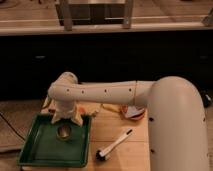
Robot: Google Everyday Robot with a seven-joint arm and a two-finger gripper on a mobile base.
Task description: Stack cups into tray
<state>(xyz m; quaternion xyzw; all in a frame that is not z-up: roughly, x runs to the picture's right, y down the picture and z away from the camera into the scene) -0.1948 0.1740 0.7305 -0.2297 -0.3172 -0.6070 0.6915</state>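
A white robot arm (107,92) reaches left across a wooden table (122,152), its gripper (67,119) hanging over the far part of a green tray (40,150) that sits at the table's left edge. The two pale fingers (77,118) are spread apart, and a cup (64,132) sits open side up in the tray just below them. A brush (114,146) with a white handle lies on the table to the right of the tray.
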